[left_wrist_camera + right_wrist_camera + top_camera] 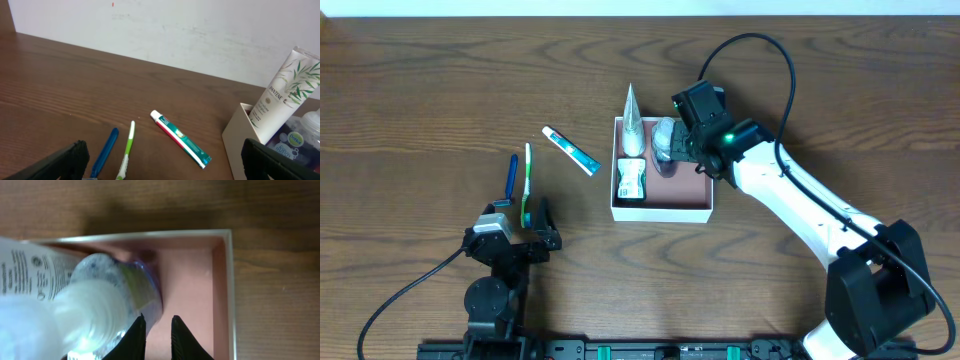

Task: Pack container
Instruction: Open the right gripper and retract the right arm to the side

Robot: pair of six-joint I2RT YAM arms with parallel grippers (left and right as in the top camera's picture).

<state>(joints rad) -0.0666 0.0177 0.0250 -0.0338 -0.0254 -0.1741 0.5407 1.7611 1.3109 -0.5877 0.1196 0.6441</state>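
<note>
Sitting in the middle of the table (440, 90), the container (660, 213) holds a tall tube (632, 125), a clear bottle (665, 140) and a small packet (631, 182). The right gripper (157, 324) hangs over it, nearly closed on nothing, just beside the bottle; a bump could knock that over. The left gripper (165, 160) is wide open near the toothpaste (181, 139).

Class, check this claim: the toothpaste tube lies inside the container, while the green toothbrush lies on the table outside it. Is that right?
No. The overhead view shows the toothpaste tube on the table, outside the container, apart from its wall. The green toothbrush does lie on the table outside it.
</note>
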